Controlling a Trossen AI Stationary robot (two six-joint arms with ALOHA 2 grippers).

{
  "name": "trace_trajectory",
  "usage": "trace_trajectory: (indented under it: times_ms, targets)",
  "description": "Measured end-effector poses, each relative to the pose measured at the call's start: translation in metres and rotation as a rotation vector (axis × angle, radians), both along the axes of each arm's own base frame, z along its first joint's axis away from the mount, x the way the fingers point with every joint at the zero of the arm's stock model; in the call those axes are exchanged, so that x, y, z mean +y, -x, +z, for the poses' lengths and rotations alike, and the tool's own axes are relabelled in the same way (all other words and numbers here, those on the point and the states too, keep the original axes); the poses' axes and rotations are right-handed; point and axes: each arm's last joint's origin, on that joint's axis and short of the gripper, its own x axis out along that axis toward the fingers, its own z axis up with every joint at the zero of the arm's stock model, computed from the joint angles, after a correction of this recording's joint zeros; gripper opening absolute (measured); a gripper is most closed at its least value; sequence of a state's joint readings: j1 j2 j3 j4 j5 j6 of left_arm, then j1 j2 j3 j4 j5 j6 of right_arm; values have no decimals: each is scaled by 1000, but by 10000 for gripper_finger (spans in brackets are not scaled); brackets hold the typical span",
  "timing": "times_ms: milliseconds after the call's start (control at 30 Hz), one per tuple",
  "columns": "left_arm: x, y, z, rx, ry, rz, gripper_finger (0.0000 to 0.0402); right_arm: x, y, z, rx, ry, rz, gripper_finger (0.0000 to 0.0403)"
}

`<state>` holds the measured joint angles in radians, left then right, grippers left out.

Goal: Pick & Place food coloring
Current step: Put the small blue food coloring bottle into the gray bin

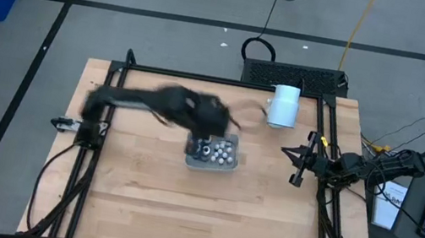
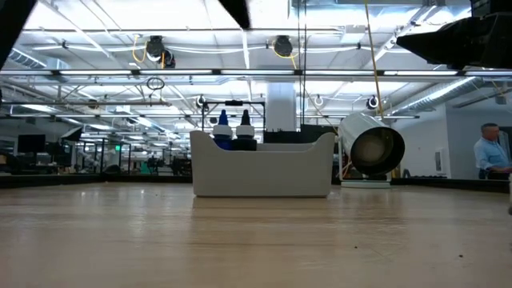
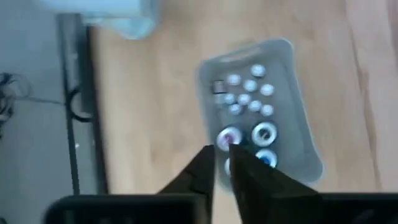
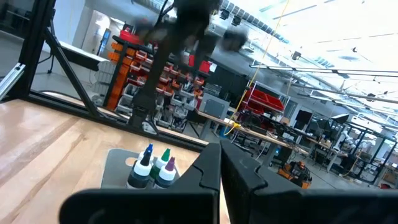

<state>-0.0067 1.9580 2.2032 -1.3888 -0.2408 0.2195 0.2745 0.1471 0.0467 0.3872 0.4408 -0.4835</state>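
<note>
- Desk [image 1: 139, 201]: pale wood planks inside a black frame, standing on a grey floor crossed by dark tape lines; blue bins at the far left corner of the room.
- Left tool [image 3: 222, 163]: hovers over the tray's far left part, fingers almost together with a thin gap, nothing held.
- Tray [image 1: 191, 160]: pale grey, translucent, rectangular, at mid-desk.
- Food coloring [image 1: 214, 149]: inside the tray; capped bottles at one end, small whitish pieces at the other.
- White cylinder [image 1: 284, 106]: on its side, behind and right of the tray.
- Right tool [image 1: 298, 163]: parked at the right frame rail; fingers nearly closed, empty.
- Room, low view: ceiling lights, shelving; a person [image 2: 488, 152] far right.
</note>
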Motion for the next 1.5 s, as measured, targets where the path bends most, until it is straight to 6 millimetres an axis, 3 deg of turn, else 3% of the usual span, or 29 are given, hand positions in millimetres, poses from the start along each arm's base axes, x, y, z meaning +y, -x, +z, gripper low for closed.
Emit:
trace_trajectory:
  times_ms: [133,300,433,600,800,933,1200,1500]
  targets:
    - [11,57,51,-214,28,60,7,0,0,0,3,1,0,0]
    - [20,129,69,-423,68,45,9,0,0,0,4,5,0,0]
    - [23,177,43,-533,88,50,6,0,0,0,4,7,-1,0]
    - [24,220,-17,-677,107,75,13,0,0,0,4,8,-1,0]
    - [22,240,-103,-867,222,-49,8,0,0,0,4,8,0,0]
    - [22,246,-144,-911,269,-94,6,0,0,0,0,6,0,0]
    - [16,270,-170,-1071,202,-191,3,0,0,0,-7,-62,16,0]
    - [16,274,-197,-1118,184,-190,3,0,0,-1,-6,-74,19,0]
